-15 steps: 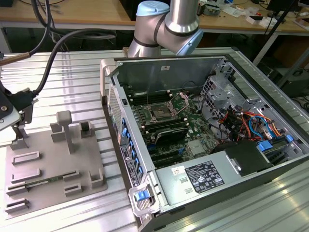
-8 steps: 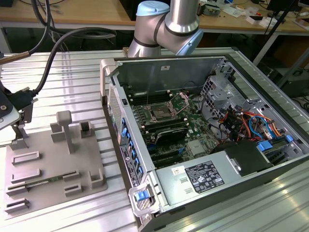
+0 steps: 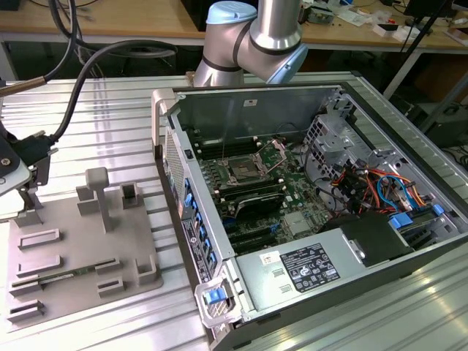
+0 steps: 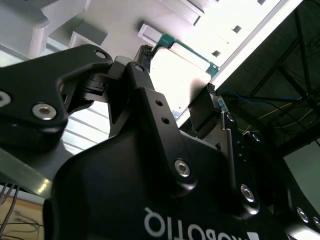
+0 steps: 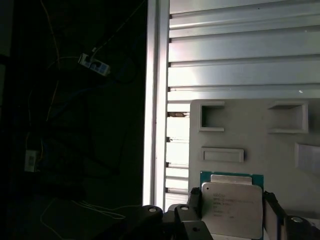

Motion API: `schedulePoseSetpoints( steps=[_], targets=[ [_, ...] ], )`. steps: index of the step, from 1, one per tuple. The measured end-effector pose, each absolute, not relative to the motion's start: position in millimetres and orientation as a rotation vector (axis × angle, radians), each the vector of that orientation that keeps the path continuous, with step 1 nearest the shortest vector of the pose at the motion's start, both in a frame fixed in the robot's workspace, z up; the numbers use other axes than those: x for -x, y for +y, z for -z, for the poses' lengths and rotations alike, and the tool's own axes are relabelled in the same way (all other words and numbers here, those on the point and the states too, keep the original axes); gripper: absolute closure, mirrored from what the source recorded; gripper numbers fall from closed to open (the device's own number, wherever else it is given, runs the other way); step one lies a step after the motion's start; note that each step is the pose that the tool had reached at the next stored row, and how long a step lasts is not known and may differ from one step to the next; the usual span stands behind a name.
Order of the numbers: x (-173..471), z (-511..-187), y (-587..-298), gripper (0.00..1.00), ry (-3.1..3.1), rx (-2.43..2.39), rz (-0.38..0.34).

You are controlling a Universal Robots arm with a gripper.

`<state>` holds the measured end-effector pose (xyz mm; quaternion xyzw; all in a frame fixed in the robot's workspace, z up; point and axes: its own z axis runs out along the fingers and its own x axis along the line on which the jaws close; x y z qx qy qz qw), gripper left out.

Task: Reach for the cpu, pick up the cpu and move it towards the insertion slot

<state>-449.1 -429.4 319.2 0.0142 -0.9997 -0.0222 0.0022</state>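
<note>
Over at the exterior view's left edge, the gripper [image 3: 23,186] hangs low above the corner of the gray fixture plate [image 3: 80,252], w/ a fat black cable [image 3: 77,88] looping up off it. Both wrist views show the claw gap at just chip width. The black fingers [image 5: 196,202] sit tight against two opposite sides of the cpu [image 5: 232,209], no gap I can see, so it's clamped on the chip and nothing else. Pale silvery lid faces the camera in the first wrist view, green board edge peeking out along one side. Second wrist view has the cpu [image 4: 175,75] wedged btw the finger tips w/ the plate's recesses behind it. The cpu is lifted clear of the plate, not resting on it. The insertion slot [image 3: 241,172] is well apart from all this, inside the open PC case [image 3: 167,121] toward the exterior view's right. It's got a silver frame and dark centre, sits on the green mobo [image 3: 292,197], w/ black memory slots [image 3: 252,191] just beside it. White-labelled PSU [image 3: 307,267] sits nearer the camera in the case. The arm [image 3: 256,33] is up behind the case, and everything's on a ribbed aluminium table [image 3: 110,124].
</note>
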Motion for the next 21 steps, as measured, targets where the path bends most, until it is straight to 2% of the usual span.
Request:
schedulePoseSetpoints(
  steps=[21],
  targets=[
    [443.5,-337.0,-429.4,0.45,-3.133,-0.044,0.069]
  ],
)
